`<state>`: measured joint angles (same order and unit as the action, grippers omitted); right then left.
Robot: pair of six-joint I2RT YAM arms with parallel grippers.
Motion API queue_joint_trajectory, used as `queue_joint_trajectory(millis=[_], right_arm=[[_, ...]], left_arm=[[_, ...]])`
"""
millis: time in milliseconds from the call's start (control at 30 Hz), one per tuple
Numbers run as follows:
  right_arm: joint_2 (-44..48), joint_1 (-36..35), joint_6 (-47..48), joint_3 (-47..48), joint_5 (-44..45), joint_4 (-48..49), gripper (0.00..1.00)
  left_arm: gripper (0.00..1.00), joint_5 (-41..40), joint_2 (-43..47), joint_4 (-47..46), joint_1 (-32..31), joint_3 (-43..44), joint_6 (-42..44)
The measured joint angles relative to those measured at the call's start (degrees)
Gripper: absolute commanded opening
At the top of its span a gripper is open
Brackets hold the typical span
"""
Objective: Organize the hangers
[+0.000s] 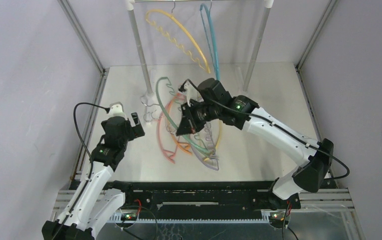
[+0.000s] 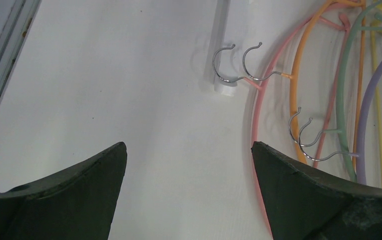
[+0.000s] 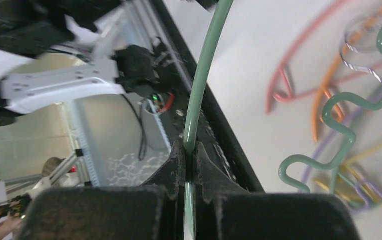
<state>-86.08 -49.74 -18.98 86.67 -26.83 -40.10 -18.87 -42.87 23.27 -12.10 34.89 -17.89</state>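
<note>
Two hangers hang on the rail at the back: a yellow one with a wavy bar (image 1: 178, 37) and a teal one (image 1: 212, 40). Several more lie piled on the table: pink (image 1: 159, 140), orange (image 1: 181, 146), lilac (image 1: 206, 162) and green (image 1: 166, 107). My right gripper (image 1: 186, 122) is shut on the green hanger's smooth bar (image 3: 204, 75), above the pile; its wavy bar (image 3: 349, 135) shows to the right. My left gripper (image 1: 136, 125) is open and empty (image 2: 188, 150) over bare table, just left of the pink hanger (image 2: 259, 115) and the metal hooks (image 2: 229, 70).
The rail frame's left post (image 1: 141, 55) and right post (image 1: 256, 45) stand at the back of the table, with a white foot (image 2: 224, 50) near the hooks. Metal enclosure struts (image 1: 86, 37) run along both sides. A black rail (image 1: 204, 187) crosses the near edge.
</note>
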Motion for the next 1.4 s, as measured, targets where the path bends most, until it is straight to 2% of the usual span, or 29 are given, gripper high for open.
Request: queue_joint_trajectory(millis=[200,500,633,767,1033,1400], right_arm=[[-2.8,1.8,-3.1,9.7,-7.4,4.3,0.0],[-4.9,6.1,-11.0,12.5,-11.4,17.6,0.0],[-8.0,7.6,-14.0,15.6,-11.4,25.0,0.0],[-13.1,8.9,-16.4,22.6,-11.2,30.7,0.0],[-23.0,10.5,-20.0,34.9,-8.9,33.9,0.0],[-26.6,13.1,-22.6,35.9,-1.2,34.8,0.0]], left_arm=[[1.0,-0.3,1.6,0.0,0.0,0.0,-0.1],[1.0,-0.9,2.8,0.1,0.0,0.0,-0.1],[1.0,-1.0,2.8,0.1,0.0,0.0,-0.1],[0.99,-1.0,2.6,0.1,0.0,0.0,-0.1],[1.0,-1.1,2.4,0.1,0.0,0.0,-0.1],[1.0,-1.5,1.5,0.0,0.0,0.0,-0.1]])
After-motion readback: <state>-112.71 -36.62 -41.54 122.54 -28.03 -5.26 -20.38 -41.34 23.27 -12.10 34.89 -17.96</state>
